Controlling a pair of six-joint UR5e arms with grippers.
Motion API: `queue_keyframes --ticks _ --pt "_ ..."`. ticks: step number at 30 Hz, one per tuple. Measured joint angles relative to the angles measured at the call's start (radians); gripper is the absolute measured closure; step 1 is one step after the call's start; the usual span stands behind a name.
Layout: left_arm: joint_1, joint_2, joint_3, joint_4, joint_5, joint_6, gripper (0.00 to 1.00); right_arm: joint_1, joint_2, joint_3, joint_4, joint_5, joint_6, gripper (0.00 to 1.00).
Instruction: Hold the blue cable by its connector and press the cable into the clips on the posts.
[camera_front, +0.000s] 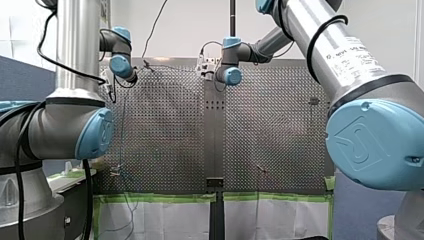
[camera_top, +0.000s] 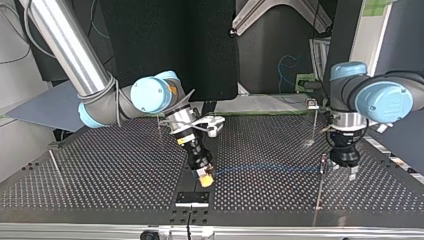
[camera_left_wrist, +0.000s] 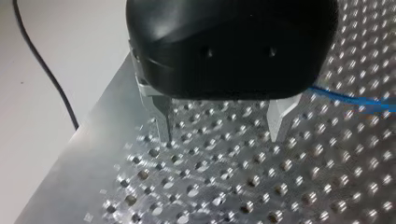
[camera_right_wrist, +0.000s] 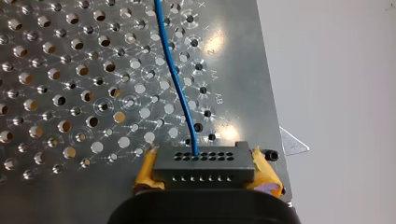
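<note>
My right gripper (camera_right_wrist: 204, 179) is clamped on the connector (camera_right_wrist: 204, 161); cable (camera_right_wrist: 180, 88) ahead seems unclipped; left gripper (camera_left_wrist: 219, 126) apart, empty

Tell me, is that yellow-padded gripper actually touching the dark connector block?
Touching. In the right wrist view the right gripper's yellow pads press against both ends of the connector, and the blue cable leads away ahead of it.

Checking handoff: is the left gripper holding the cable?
No, the left gripper is open with only bare table between its fingers; the blue cable runs beside it.
</note>
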Motion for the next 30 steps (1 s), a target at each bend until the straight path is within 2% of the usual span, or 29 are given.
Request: queue_keyframes --ticks 3,8,12,16,26,30 --pt "0.002 0.022 -0.022 -0.022 0.002 -0.007 0.0 0.0 0.0 0.0 0.002 0.0 0.0 1.0" --pt "0.002 0.058 -0.058 -0.058 0.011 0.009 0.0 0.0 0.0 0.0 0.01 0.0 -0.001 1.0" --pt "0.002 0.1 -0.1 -0.1 0.031 0.009 0.0 0.0 0.0 0.0 0.015 0.0 -0.001 1.0" --pt "-0.001 0.144 -0.133 -0.144 0.052 0.032 0.0 0.0 0.001 0.0 0.016 0.0 -0.002 1.0" --pt "-0.005 0.232 -0.138 -0.231 0.064 0.1 0.0 -0.007 0.0 0.0 0.021 0.0 -0.003 1.0" --pt "-0.006 0.265 -0.133 -0.265 0.088 0.129 0.0 -0.009 0.0 0.0 0.022 0.0 -0.003 1.0"
